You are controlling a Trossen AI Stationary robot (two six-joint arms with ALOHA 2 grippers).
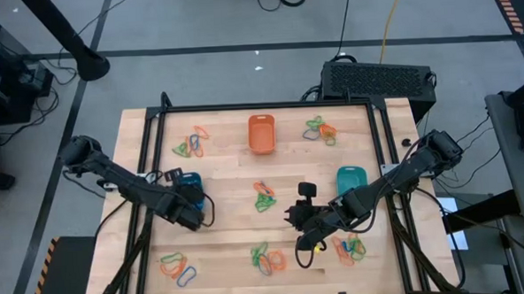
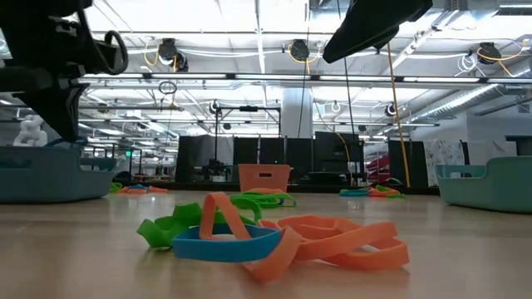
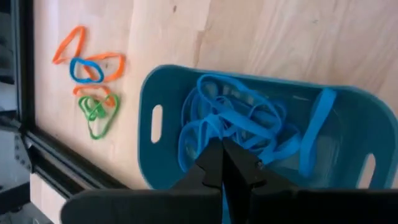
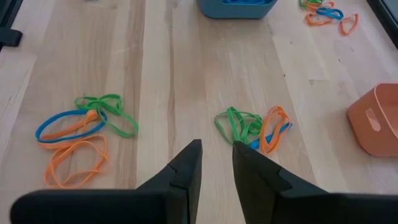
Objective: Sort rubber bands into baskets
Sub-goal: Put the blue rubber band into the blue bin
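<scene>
My left gripper (image 1: 194,212) is shut above the blue basket (image 3: 261,124), which holds several blue rubber bands. A blue rubber band (image 3: 189,146) seems to hang from its fingertips into the basket. My right gripper (image 4: 217,155) is open and empty, well above the table, pointing toward the table's left edge. It stands just short of a clump of green, orange and blue bands (image 4: 252,127) at the table's middle (image 1: 264,196). The orange basket (image 1: 261,134) stands at the far middle. The teal basket (image 1: 350,180) stands beside my right arm. My left gripper pinches a blue rubber band between its two fingertips (image 3: 214,155), from above, pointing down into the blue basket. The fingers hide the place of contact. The band's loop (image 3: 183,140) hangs slack below them onto the bands in the basket.
More clumps of bands lie at the far left (image 1: 191,143), far right (image 1: 321,129), near left (image 1: 177,268), near middle (image 1: 267,258) and near right (image 1: 348,248). Black frame rails (image 1: 147,152) run along the table's sides.
</scene>
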